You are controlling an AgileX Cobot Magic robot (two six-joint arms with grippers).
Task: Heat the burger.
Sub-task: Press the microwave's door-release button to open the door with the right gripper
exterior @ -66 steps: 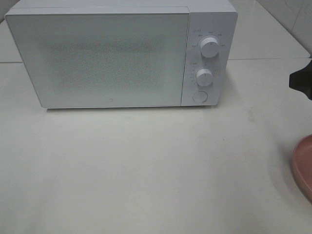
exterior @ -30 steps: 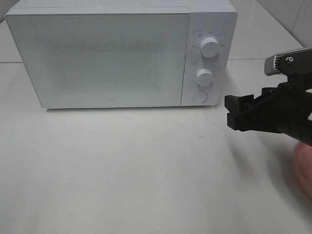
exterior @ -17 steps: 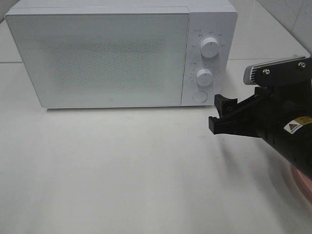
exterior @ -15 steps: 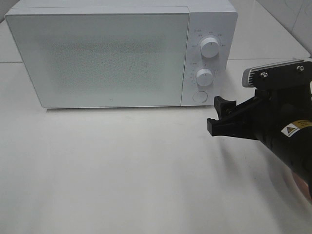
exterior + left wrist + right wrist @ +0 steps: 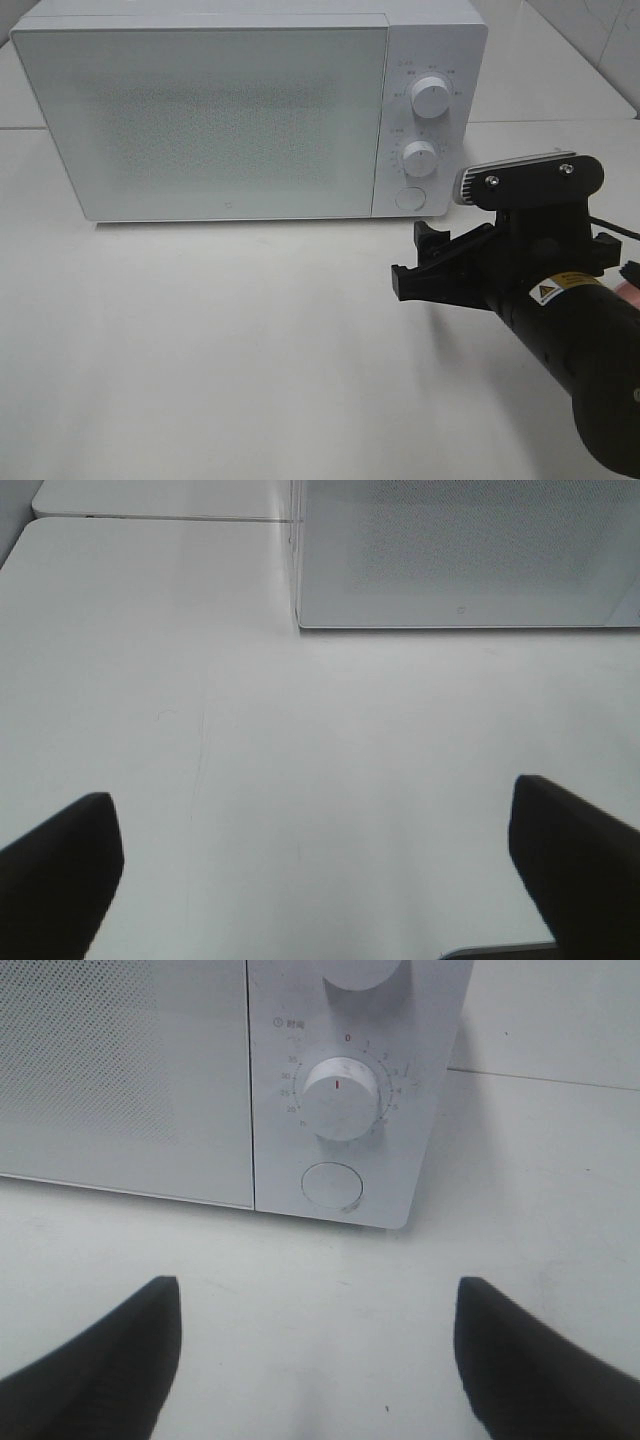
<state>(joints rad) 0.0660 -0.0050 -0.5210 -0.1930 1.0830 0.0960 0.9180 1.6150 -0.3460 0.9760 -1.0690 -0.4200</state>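
Observation:
The burger is out of view in every frame. A white microwave (image 5: 200,110) stands at the back of the table with its door shut. My right gripper (image 5: 412,258) hovers open and empty just in front of the microwave's control panel, below the round button (image 5: 410,198). The right wrist view shows that button (image 5: 333,1186) and the lower dial (image 5: 340,1098) straight ahead, with the right gripper (image 5: 315,1360) spread wide. My left gripper (image 5: 315,880) is open over bare table, facing the microwave's (image 5: 470,550) left front corner; it does not show in the exterior high view.
The upper dial (image 5: 430,97) and lower dial (image 5: 420,157) sit on the panel at the microwave's right. A sliver of pink (image 5: 630,285) shows behind the right arm at the right edge. White table (image 5: 200,350) stretches in front of the microwave.
My right arm has come in from the right edge and moved left and down toward the microwave's panel, covering the pink plate. Its jaws stayed open.

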